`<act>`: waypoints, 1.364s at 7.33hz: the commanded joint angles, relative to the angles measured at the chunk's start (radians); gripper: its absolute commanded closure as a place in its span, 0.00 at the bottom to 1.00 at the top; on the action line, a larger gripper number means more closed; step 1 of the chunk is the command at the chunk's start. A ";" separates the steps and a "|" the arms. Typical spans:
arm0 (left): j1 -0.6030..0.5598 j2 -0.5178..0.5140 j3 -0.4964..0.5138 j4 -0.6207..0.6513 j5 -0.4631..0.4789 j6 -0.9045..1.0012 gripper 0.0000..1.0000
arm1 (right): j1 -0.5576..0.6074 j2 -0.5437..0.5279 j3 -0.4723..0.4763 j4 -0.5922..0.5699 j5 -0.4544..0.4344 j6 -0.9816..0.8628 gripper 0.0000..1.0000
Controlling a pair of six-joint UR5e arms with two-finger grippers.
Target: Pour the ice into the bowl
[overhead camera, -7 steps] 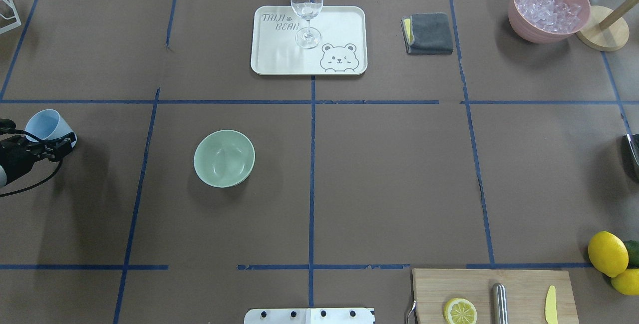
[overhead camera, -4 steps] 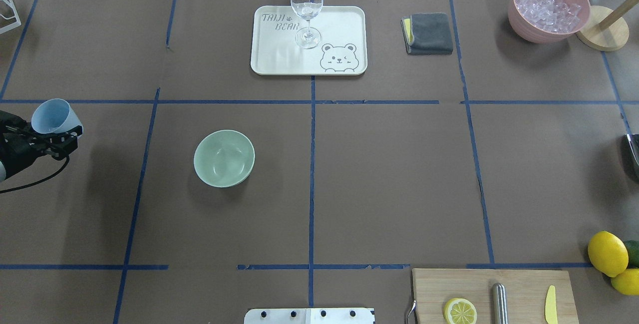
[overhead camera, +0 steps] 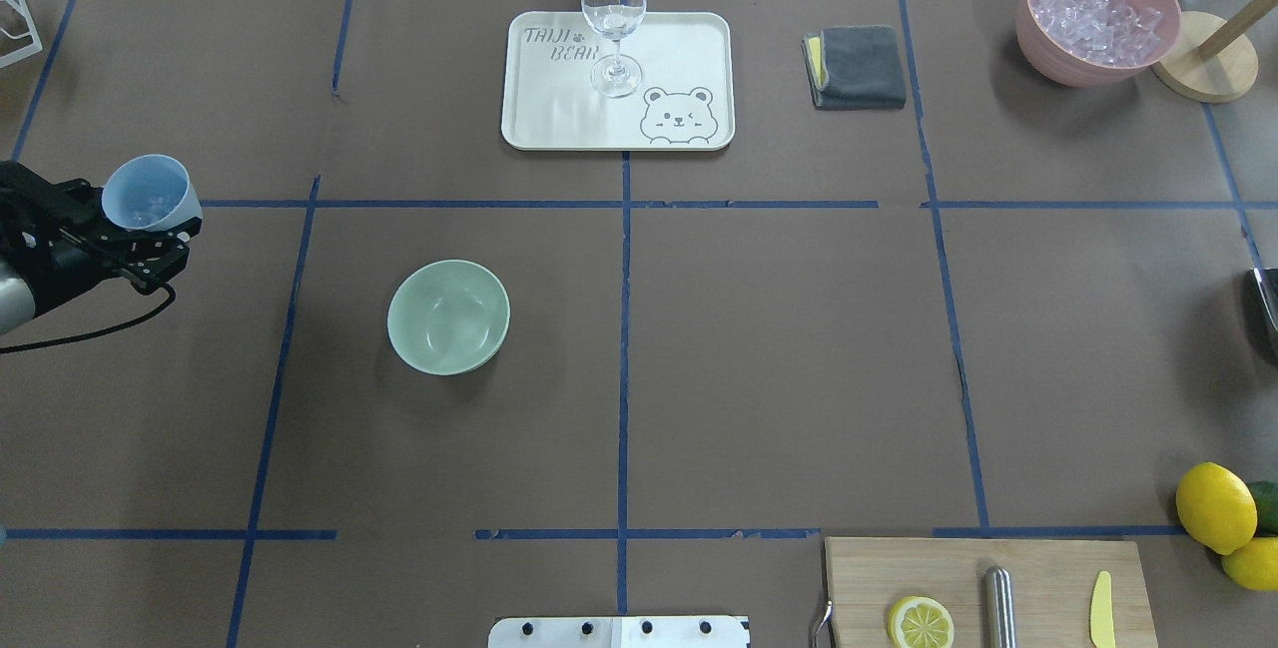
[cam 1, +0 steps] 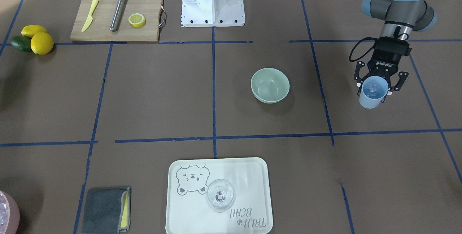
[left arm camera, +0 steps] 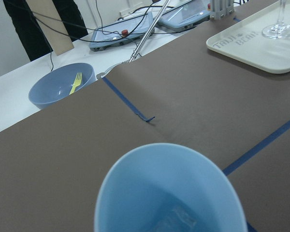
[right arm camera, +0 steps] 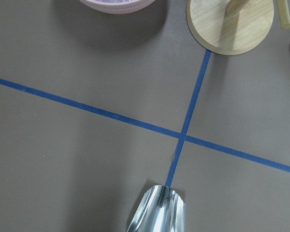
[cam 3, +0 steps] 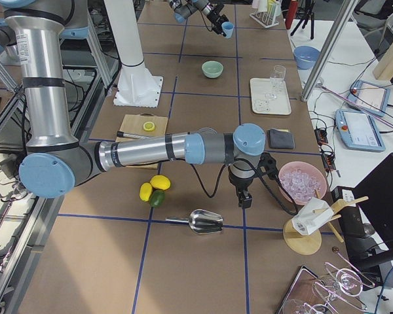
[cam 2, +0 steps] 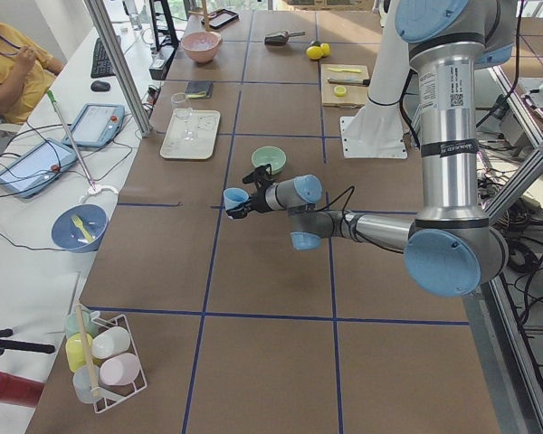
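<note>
My left gripper (cam 1: 377, 87) is shut on a light blue cup (cam 1: 373, 97), held upright above the table. The ice (cam 1: 372, 89) shows as small clear cubes at the cup's bottom, and the ice (left arm camera: 176, 220) is also seen in the left wrist view. The sage-green bowl (overhead camera: 448, 317) stands empty on the table, to the right of the cup (overhead camera: 148, 192) and nearer the robot. The right gripper (cam 3: 245, 196) shows only in the exterior right view, hanging low near a pink tub; it is open.
A white tray (overhead camera: 689, 39) with a wine glass (overhead camera: 613, 19) sits at the far middle. A grey cloth (overhead camera: 857, 67), a pink tub of ice chunks (overhead camera: 1096, 14) and a wooden stand (overhead camera: 1203, 59) lie far right. A cutting board (overhead camera: 988, 588), lemons (overhead camera: 1216, 508) and a metal scoop (cam 3: 205, 222) lie near right.
My left gripper has carried the cup away from the robot and to the right, closer to the bowl. The bowl has not moved.
</note>
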 commanded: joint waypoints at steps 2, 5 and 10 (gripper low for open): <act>0.007 -0.064 -0.014 0.071 0.116 0.053 1.00 | 0.009 -0.028 0.000 0.000 0.000 -0.002 0.00; 0.059 -0.140 -0.031 0.127 0.267 0.248 1.00 | 0.035 -0.048 0.002 0.000 0.002 -0.005 0.00; 0.316 -0.326 -0.028 0.449 0.605 0.349 1.00 | 0.044 -0.061 -0.001 -0.002 0.000 -0.005 0.00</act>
